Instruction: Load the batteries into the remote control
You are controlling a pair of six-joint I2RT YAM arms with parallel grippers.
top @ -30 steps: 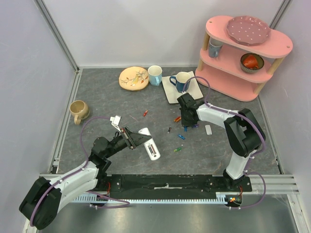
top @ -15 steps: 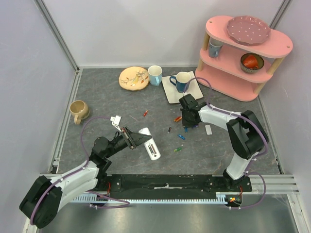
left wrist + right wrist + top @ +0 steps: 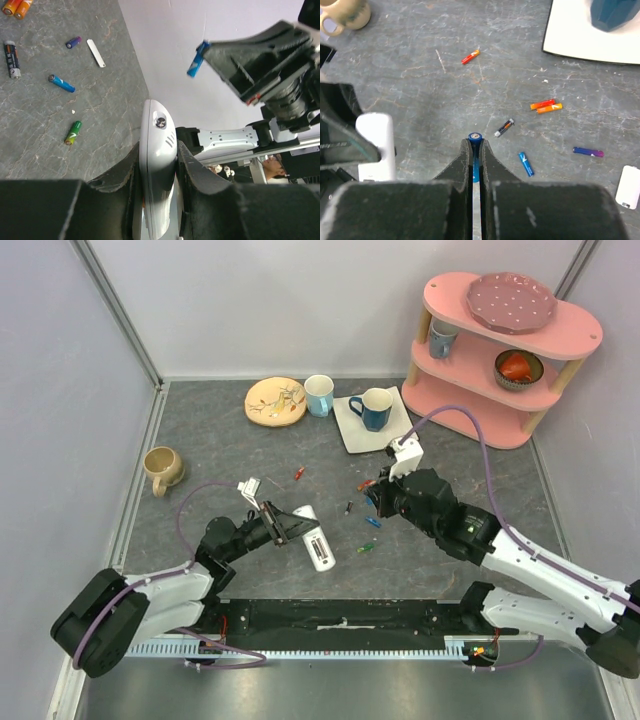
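Lifted blue cylindrical battery (image 3: 475, 136), right pincer (image 3: 475, 145).

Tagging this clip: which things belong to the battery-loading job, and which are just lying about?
Job: remote control in left pincer; blue battery in right pincer; loose batteries on table.
Lying about: tan mug, blue mug, floral plate, pink shelf.

Held the left arm (image 3: 165, 592) stretched low, left gripper (image 3: 159, 147) clamped around the remote control (image 3: 156, 127). Held the right arm (image 3: 520, 562) extended, right gripper (image 3: 474, 143) pinched on a blue battery (image 3: 474, 136) jutting past its tips.
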